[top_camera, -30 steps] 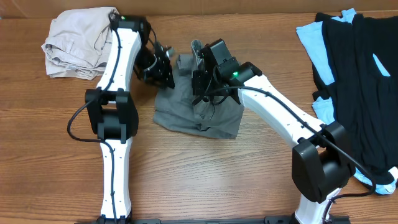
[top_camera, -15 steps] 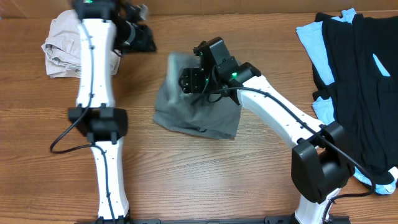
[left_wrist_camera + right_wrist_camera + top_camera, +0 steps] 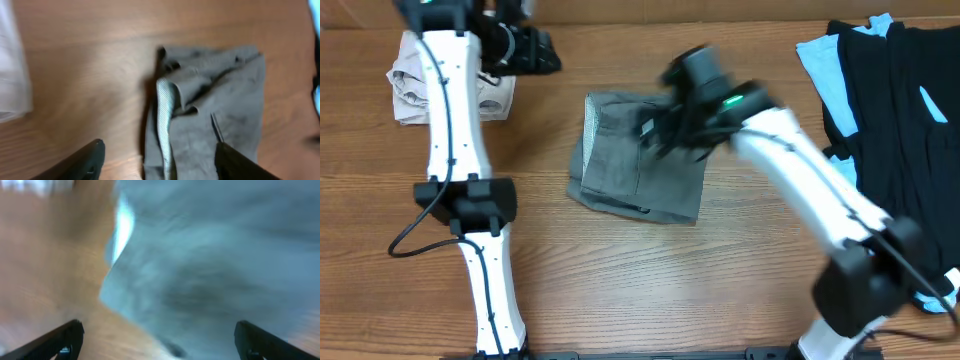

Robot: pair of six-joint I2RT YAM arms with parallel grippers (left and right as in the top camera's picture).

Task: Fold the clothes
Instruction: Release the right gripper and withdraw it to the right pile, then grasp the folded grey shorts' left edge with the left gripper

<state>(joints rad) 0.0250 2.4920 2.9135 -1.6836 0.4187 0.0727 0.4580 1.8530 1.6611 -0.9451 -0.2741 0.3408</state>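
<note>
Now the grey shorts (image 3: 630, 165) lie folded on the bench (image 3: 620, 280), needing no hold, it seems. The left pincer (image 3: 159, 144), up-left of the shorts, and the right pincer (image 3: 158, 325), over their right part, both stand wide, empty.

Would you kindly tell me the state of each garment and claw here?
grey shorts: folded, lying flat, pale lining edge showing.
beige garment: bundled in a loose pile.
black garment: spread out, unfolded.
light-blue garment: unfolded, mostly under the black garment.
left claw: open, empty.
right claw: open, empty, motion-blurred.
</note>
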